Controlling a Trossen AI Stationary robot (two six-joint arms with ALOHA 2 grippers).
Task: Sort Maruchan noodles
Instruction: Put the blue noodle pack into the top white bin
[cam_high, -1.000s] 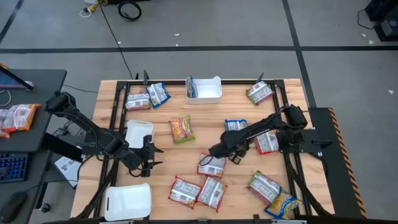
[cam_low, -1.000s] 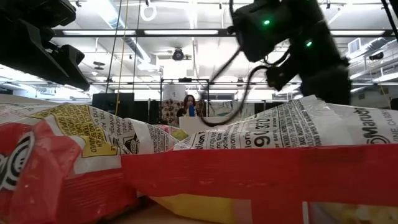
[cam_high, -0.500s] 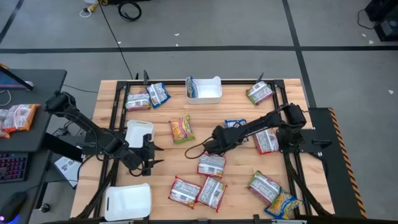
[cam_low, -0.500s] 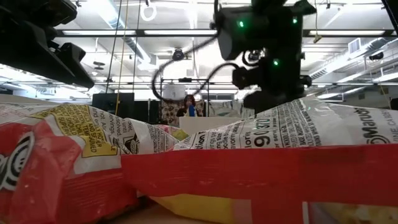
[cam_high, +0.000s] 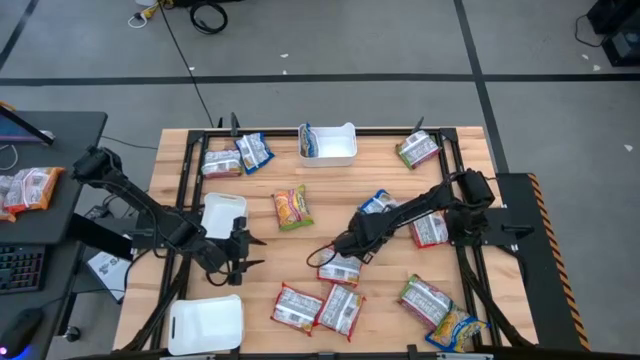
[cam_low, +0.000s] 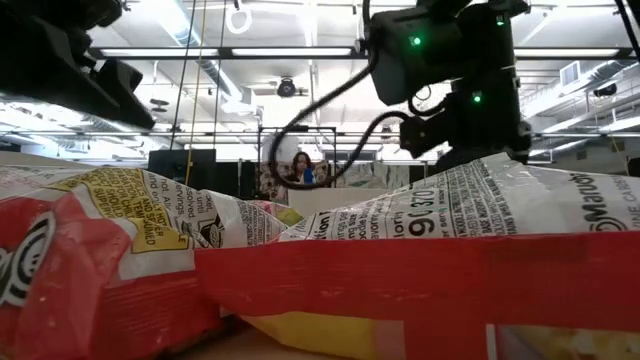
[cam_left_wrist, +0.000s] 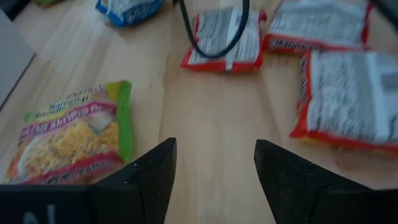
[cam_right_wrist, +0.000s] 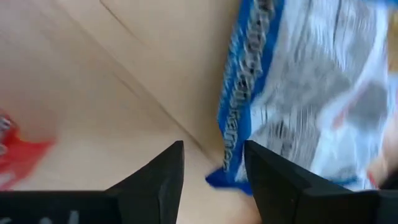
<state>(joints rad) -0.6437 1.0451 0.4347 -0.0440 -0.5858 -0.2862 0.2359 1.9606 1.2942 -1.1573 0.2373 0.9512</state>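
Left end effector (cam_high: 245, 253) hovers well above bare desk (cam_high: 265, 250), fingers apart, holding nothing. Crinkly Maruchan noodles (cam_high: 339, 308) lie scattered flat: green-yellow mid-desk, red-white near the front. Right end effector (cam_high: 347, 247), fingers parted, beside a blue-white packet (cam_high: 378, 202).

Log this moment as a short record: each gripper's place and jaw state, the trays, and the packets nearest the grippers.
left gripper: jaws open and empty, well above the table's left side
right gripper: mid-table, jaws open, nothing gripped
blue packet: just behind the right gripper
red packet: just in front of it
trays: white tray at back centre; two more on the left
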